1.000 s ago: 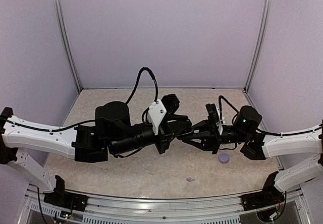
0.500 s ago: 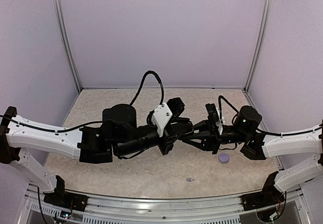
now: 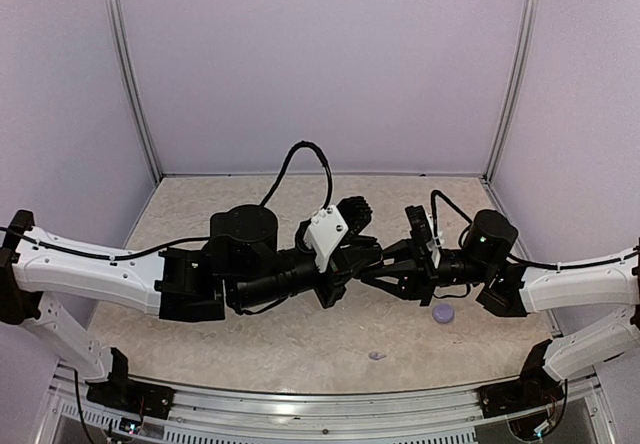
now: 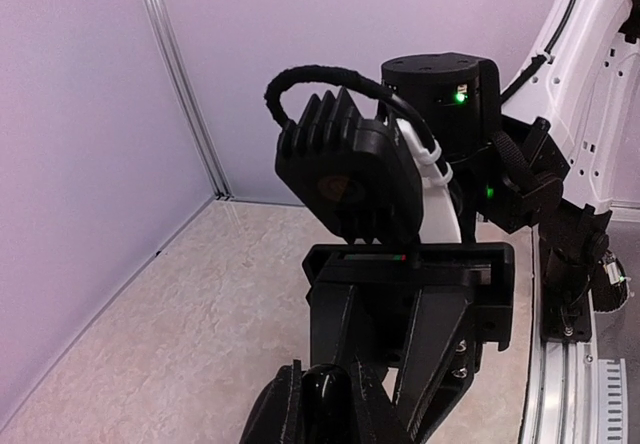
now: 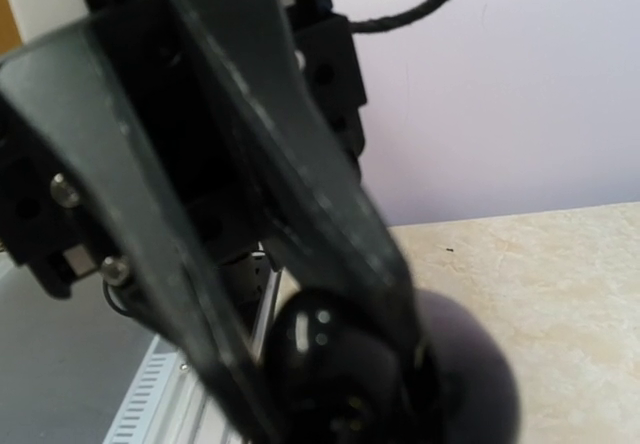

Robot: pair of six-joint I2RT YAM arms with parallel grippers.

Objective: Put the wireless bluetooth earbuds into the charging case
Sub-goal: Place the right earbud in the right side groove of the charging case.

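Lying alone near the front edge of the bench (image 3: 300, 349), a little right of its middle, was one tiny pale lavender earbud (image 3: 377, 356), no more than a speck from above. A larger round lavender disc (image 3: 443, 313) sat farther back and toward the right edge, just in front of the right arm (image 3: 570, 284). No other earbuds could be made out.

The overhead view alone showed those two pieces, but not what was between the claws. The wrist views did: a glossy black rounded piece (image 5: 320, 349), about as wide as a finger, was held up off the bench. Whether it was a case or something else could not be told. The right wrist view, blurred and very close, showed the left claw (image 3: 356, 268) reaching across with its fingers narrowed onto that black piece. The left wrist view showed the same shiny piece (image 4: 325, 396) low between that claw's own fingers.

The right claw (image 3: 368, 275) faced it head-on, its fingers drawn nearly together and pointed level toward the same spot. Whether it had hold of the piece could not be told.

Both arms reached in well above the bench and nearly level from the front corners. The left arm (image 3: 100, 269) and the right one met tip to tip above the middle of the bench.
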